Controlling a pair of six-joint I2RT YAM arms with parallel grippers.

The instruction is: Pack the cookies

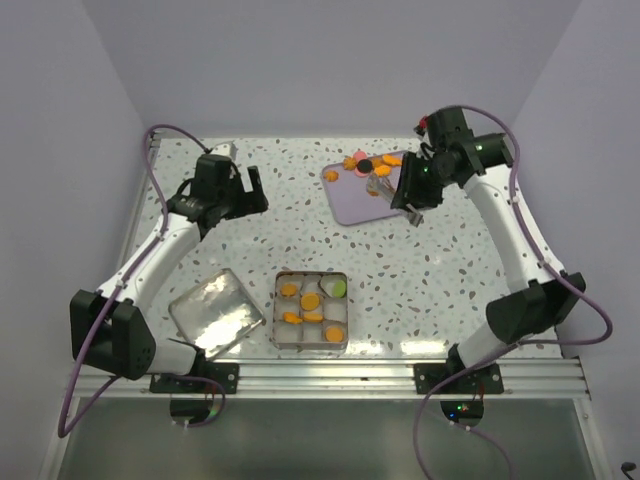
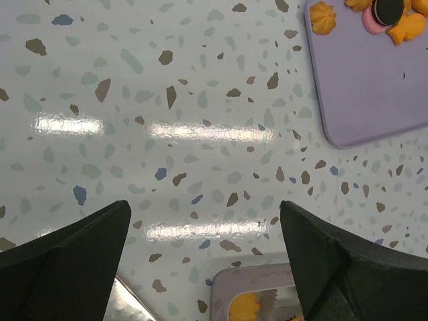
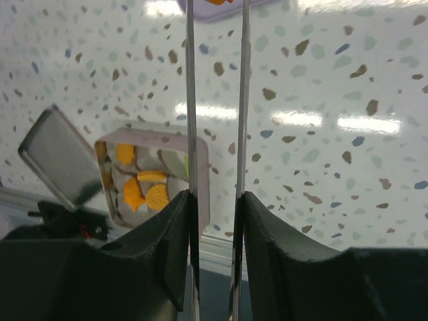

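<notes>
Right pincer (image 3: pixel 215 204) clamping tongs (image 3: pixel 190 100), cookies (image 1: pixel 351 162) on purple tray (image 1: pixel 362 206), left pincer (image 2: pixel 204 208) agape

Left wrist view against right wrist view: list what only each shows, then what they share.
Only left wrist: the left hand, open and empty, plus a dark cookie overlapping a pink cookie. Only right wrist: the right hand clamping metal tweezers. Both: the speckled table, the lilac tray, the square tin holding orange cookies, and its lid.
</notes>
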